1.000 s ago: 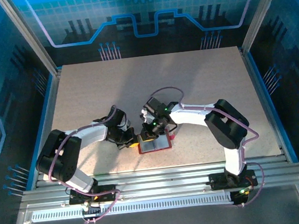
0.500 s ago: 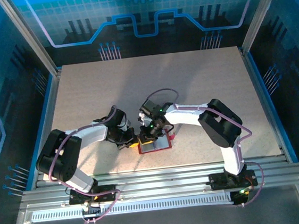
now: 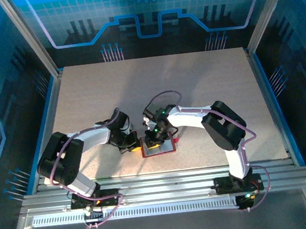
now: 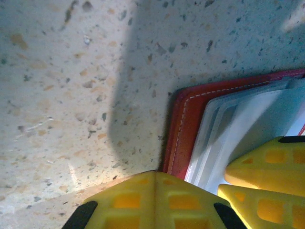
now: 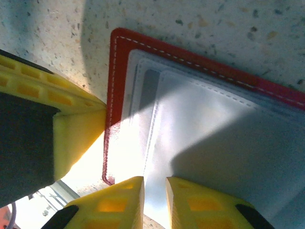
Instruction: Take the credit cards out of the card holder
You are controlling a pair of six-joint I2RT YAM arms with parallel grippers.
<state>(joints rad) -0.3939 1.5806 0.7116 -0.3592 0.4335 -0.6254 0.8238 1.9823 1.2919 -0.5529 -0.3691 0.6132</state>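
The red card holder (image 3: 159,148) lies open near the table's front edge, its grey-silver inside (image 5: 214,129) facing up. My left gripper (image 3: 138,145) is shut, its yellow tip (image 4: 155,174) pressing at the holder's red left edge (image 4: 183,124). My right gripper (image 5: 155,183) hovers over the inside's left part, its yellow fingers a narrow gap apart with nothing between them. In the top view it (image 3: 154,138) sits right beside the left one. The credit cards are hidden; just a darker grey strip (image 5: 150,86) shows in one pocket.
Speckled beige tabletop (image 3: 155,87) stretches behind the arms. Blue walls and metal posts (image 3: 31,45) enclose the sides. A metal rail (image 3: 165,181) runs along the near edge, close in front of the holder.
My right gripper has shifted a little left and nearer over the holder, and its fingers have parted slightly. The left gripper and the holder stay put.
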